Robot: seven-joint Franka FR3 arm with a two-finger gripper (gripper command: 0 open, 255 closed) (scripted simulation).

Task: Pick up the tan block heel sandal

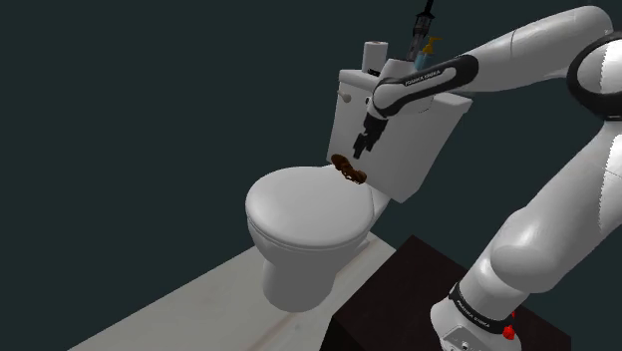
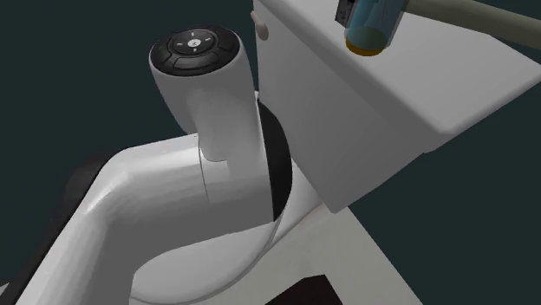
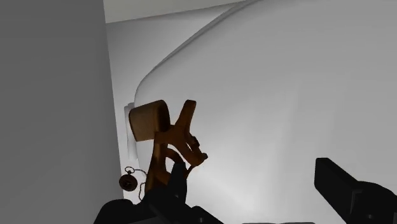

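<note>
1. Fingers (image 3: 347, 189) of my end effector (image 3: 252, 172) sit closest in the wrist view, spread wide with nothing clasped.
2. One finger stands in front of the brown block heel sandal (image 3: 164, 137); I cannot tell if it touches. The other is well apart.
3. From the shoulder view, I see the sandal at the back of the white toilet lid (image 1: 299, 204), against the tank (image 1: 404, 150), with the end effector just above it.

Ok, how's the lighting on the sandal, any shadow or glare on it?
Shoulder view: the sandal reads dark brown on the evenly lit white toilet lid, no glare. Wrist view: it lies in dim grey shade beside the tank wall, the lid brighter farther out. Second exterior view: the arm looms close to the camera.
</note>
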